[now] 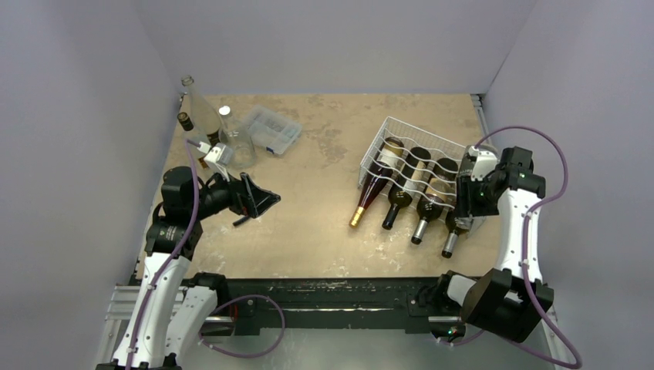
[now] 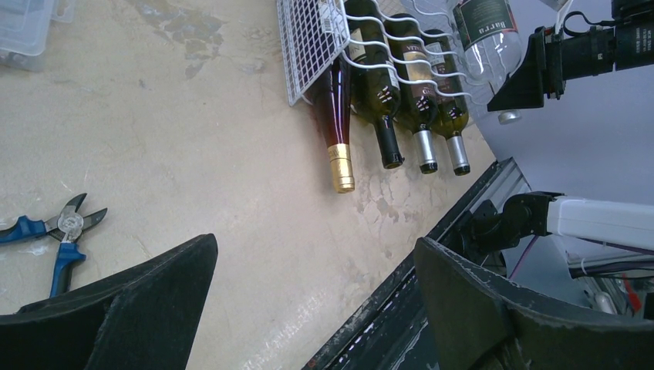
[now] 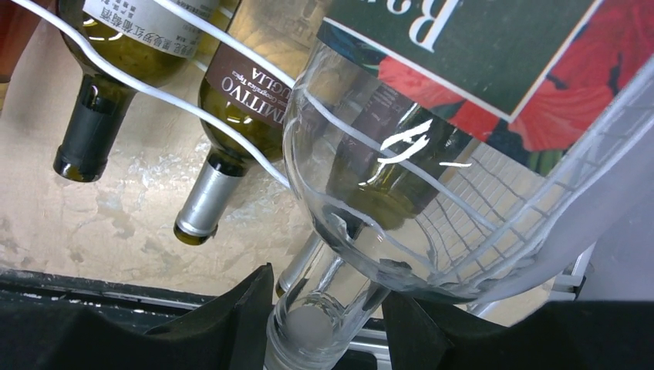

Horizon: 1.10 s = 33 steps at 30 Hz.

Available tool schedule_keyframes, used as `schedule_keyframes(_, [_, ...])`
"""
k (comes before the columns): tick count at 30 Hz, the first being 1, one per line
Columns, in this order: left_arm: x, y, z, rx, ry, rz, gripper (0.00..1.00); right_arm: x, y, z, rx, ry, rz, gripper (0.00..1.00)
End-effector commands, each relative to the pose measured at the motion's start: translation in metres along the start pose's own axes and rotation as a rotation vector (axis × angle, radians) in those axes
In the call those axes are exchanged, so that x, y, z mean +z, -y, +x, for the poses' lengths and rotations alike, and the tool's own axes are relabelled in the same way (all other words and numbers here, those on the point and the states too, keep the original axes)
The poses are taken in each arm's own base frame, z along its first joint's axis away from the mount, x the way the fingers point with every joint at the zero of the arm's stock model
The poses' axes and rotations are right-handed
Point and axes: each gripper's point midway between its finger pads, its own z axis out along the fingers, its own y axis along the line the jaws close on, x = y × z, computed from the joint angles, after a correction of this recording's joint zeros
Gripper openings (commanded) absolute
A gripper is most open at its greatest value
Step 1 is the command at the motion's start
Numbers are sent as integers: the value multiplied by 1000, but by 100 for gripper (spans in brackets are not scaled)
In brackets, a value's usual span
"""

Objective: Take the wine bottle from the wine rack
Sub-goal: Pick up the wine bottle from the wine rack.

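The wine bottle (image 3: 385,154) is clear glass with a green and red label, also seen in the left wrist view (image 2: 484,35). My right gripper (image 3: 328,308) is shut on its neck just above the mouth, one finger on each side. The bottle's body slants over the right end of the white wire wine rack (image 1: 401,132), and I cannot tell whether it still touches the wires. From above, the right gripper (image 1: 465,202) is at the rack's right front corner. My left gripper (image 1: 258,202) hangs open over the left of the table (image 2: 231,139), holding nothing.
Several dark bottles (image 1: 397,196) lie in the rack with necks toward the near edge, one gold-capped (image 2: 340,166). Blue pliers (image 2: 58,231) lie under the left arm. A clear compartment box (image 1: 270,129) and glass bottles (image 1: 197,104) stand at the back left.
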Motion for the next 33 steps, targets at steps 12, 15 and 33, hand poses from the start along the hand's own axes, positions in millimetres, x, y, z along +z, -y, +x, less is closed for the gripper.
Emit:
schedule_keyframes(12, [-3,6,-17,43,43,11,100,-6,-20,-61,-208,214,-27,13])
schedule_keyframes(15, [-3,5,-17,41,44,10,100,-2,-21,-63,-209,209,-25,13])
schedule_keyframes(33, [-2,3,-17,36,44,8,100,13,-2,-70,-145,204,68,35])
